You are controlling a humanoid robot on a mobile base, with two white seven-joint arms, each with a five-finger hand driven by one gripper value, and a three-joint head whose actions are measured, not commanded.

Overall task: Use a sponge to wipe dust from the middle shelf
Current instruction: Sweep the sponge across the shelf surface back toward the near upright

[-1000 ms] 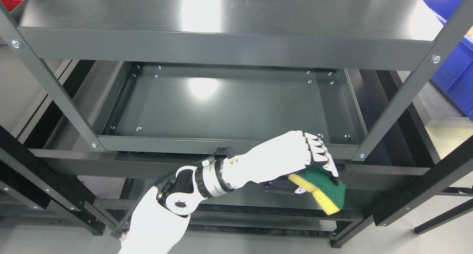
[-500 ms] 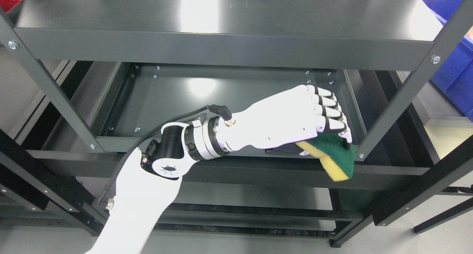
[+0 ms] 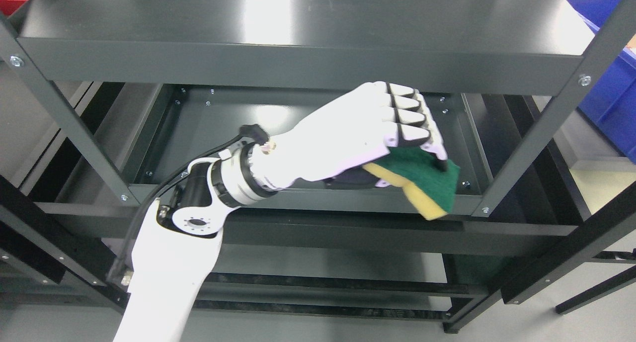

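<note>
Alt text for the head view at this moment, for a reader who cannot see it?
The robot's left hand grips a green-and-yellow sponge, held over the right front of a dark metal rack's middle shelf. The top shelf fills the upper picture; a blue bin sits at right.

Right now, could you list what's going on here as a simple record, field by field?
Working hand: left hand, arm entering from the lower left
Holding: sponge, green pad on top, yellow foam beneath
Hand position: over the right front part of the middle shelf
Contact with shelf: cannot tell
Above: top shelf
Far right: blue bin
Right hand: not in view
</note>
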